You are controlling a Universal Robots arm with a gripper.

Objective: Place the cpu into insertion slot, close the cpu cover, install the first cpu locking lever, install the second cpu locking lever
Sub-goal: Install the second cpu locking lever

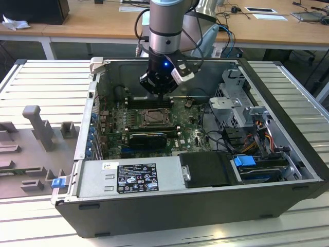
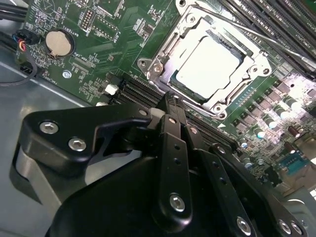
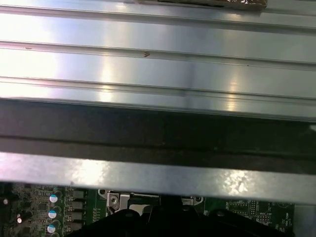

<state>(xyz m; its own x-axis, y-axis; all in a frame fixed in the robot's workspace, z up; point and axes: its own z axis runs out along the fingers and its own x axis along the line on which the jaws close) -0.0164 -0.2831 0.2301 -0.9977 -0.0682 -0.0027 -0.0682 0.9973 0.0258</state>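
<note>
Hovering just beside the seated cpu [image 2: 210,66], the gripper [image 2: 170,98] has its fingers together.

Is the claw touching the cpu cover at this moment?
Cannot tell. In the second wrist view the claw tip overlaps the edge of the cpu cover around the cpu, with no plain contact or gap.

bg: wood desks [image 1: 77,23] behind | ribbed metal table [image 1: 46,87] | bright light

A: How many chips do you see?
B: One cpu [image 2: 210,66], in one insertion slot [image 2: 207,106].
A: And round batteries?
B: One coin battery [image 2: 59,43]. One computer case [image 1: 169,198] too.
</note>
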